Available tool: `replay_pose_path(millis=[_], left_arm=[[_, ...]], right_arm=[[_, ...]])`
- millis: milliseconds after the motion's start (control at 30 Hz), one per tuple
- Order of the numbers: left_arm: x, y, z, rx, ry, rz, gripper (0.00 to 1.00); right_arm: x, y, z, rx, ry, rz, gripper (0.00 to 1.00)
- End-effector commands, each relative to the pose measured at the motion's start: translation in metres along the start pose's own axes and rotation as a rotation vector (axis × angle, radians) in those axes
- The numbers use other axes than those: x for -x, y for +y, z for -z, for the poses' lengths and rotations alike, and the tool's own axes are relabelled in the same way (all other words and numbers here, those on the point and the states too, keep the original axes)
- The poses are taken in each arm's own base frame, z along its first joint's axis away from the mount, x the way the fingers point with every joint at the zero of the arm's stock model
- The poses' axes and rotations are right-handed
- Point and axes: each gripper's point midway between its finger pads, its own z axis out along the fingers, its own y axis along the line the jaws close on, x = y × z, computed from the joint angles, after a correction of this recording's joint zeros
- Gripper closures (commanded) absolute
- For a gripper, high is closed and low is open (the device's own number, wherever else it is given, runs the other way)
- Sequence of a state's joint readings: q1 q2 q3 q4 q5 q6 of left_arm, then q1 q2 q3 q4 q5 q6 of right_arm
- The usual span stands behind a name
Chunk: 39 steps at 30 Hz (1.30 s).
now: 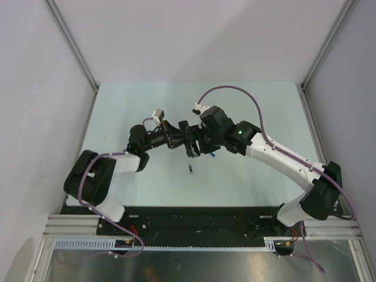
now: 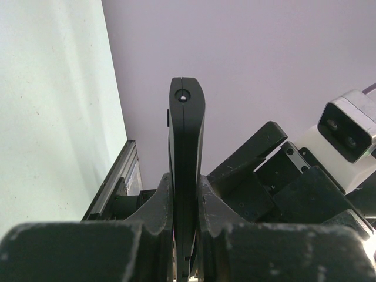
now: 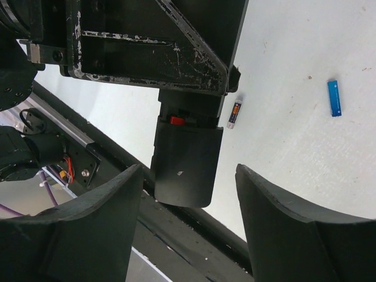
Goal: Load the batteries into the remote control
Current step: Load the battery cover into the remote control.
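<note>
Two left fingers (image 2: 154, 214): clamped on remote control (image 2: 187, 141), raised over surface (image 1: 247, 106).
Right fingers (image 3: 88, 229): spread wide, remote's end flanked, untouched.
Battery (image 3: 234, 113): laid on surface just beyond remote, free room around.

The remote control (image 3: 187, 167) is matte black. One battery (image 3: 333, 97) is bright blue, the other battery (image 3: 234, 113) dark with orange. The desk (image 3: 294, 153) is pale green.

No legible txt anywhere for you to log. The battery (image 3: 234, 113) carries some print, but it's too small to read. The remote (image 3: 187, 158) shows you only a tiny pale mark, w/ no letters or nos. to make out.
</note>
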<state>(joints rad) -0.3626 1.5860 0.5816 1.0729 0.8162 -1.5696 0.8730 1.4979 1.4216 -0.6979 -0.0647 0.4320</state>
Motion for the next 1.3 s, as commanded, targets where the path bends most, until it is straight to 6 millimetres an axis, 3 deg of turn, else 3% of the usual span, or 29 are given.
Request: replay_pose_path(millis=[0,800,1033,1267], left_arm=[[-0.003,-0.016,-0.002,-0.043,0.019,-0.055,1.0],[-0.002,-0.012,-0.003,-0.034,0.024,-0.052,1.0],[0.001,-0.006,-0.004,-0.019,0.005,-0.058,1.0],[0.011,0.007,-0.01,0.041,-0.031,-0.107,1.0]], right_arm=[[0.02,0.015,0.006,0.047,-0.056,0.021,0.33],[0.018,0.017,0.01,0.038,-0.055,0.031,0.63],[0.024,0.018,0.021,-0.006,-0.067,0.059,0.64],[0.018,-0.001,0.026,-0.159,-0.024,0.063,0.65]])
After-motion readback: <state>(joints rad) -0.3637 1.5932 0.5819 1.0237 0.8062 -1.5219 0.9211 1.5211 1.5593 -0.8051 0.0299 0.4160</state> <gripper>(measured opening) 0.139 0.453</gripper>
